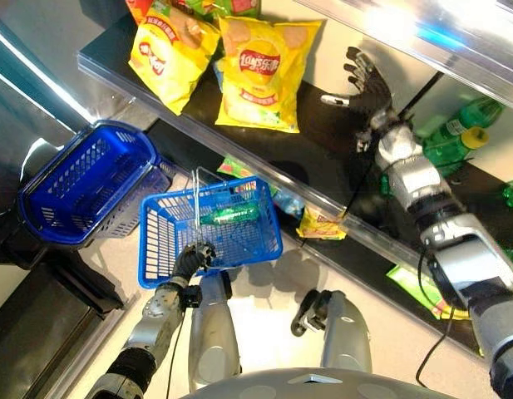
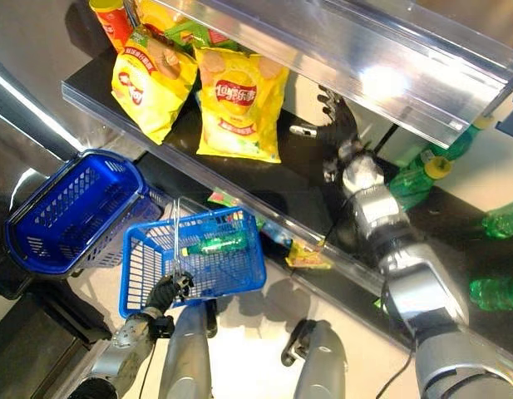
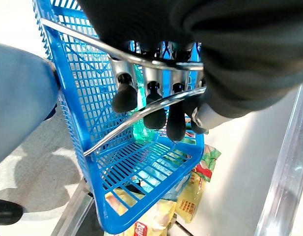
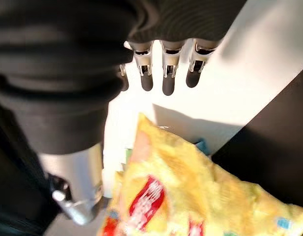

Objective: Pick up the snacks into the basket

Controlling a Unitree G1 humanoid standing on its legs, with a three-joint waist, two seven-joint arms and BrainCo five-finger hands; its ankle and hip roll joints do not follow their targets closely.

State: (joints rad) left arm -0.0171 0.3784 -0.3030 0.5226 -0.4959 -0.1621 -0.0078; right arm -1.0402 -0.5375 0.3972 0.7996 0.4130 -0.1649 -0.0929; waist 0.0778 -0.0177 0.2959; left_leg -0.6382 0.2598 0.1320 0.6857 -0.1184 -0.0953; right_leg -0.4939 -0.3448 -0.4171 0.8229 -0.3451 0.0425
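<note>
Yellow chip bag lies just beside the spread-fingered right robot hand; left robot hand clamps the basket handle. A shallow grab could let the slick bag slip off the shelf, missing the basket.

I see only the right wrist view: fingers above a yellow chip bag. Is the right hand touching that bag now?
Observer: No. In the left eye view the right hand is open over the dark shelf, apart from the nearer yellow chip bag.
Operator: Where is the basket?
Observer: The blue basket hangs below the shelf edge; the left hand has its fingers curled round the basket's wire handle.
Operator: Is something inside it already?
Observer: Yes, a green bottle lies in it.
Operator: Is there only one bag on the shelf?
Observer: No, a second yellow chip bag lies beside the first, farther from the right hand.
</note>
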